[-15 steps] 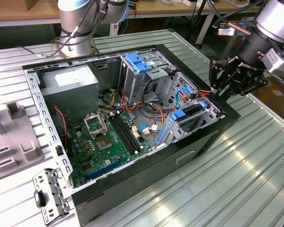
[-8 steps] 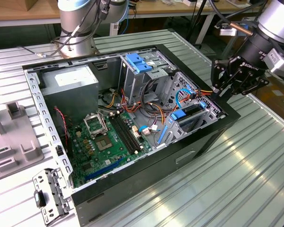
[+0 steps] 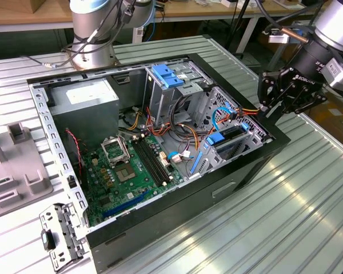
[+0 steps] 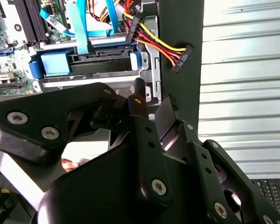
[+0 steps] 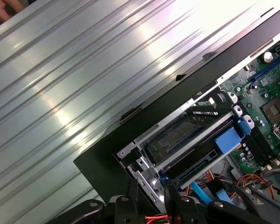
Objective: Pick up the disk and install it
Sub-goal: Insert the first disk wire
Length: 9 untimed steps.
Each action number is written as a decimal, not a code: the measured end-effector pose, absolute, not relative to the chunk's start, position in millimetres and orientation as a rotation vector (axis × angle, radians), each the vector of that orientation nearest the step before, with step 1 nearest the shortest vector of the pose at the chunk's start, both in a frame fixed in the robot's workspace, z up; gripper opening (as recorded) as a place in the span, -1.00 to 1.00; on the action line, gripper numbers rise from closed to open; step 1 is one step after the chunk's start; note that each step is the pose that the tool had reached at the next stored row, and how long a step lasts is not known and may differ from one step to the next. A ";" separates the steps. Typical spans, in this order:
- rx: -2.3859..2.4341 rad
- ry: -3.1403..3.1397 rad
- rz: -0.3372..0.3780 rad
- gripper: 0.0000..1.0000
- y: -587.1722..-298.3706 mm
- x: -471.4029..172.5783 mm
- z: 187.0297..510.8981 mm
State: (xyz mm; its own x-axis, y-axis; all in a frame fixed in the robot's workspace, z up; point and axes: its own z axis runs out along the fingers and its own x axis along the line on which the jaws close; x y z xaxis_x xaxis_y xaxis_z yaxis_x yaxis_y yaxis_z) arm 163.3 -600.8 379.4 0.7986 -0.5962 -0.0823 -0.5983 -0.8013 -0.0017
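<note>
Gripper (image 4: pixel 151 109) empty, fingers part open, just beside disk (image 4: pixel 98 63) seated in case bay.

An open black computer case (image 3: pixel 248 171) is lying on its side on a ribbed metal table (image 3: pixel 308 205). Inside, a green motherboard (image 3: pixel 128 171) is sitting along the case floor, with a grey power-supply box (image 3: pixel 86 103) filling the far corner. Red, yellow and orange cables (image 4: pixel 151 44) are trailing over the case's edge. A grey metal bracket (image 3: pixel 60 234) is resting on the table just beside the case's near corner.
</note>
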 end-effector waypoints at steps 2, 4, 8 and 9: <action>-2.953 0.981 0.121 -0.28 -600.8 165.6 379.1; -2.953 0.981 0.121 -0.28 -600.8 169.3 378.5; -2.953 0.980 0.121 -0.28 -600.7 175.4 377.1; -2.953 0.980 0.121 -0.28 -600.6 176.3 376.7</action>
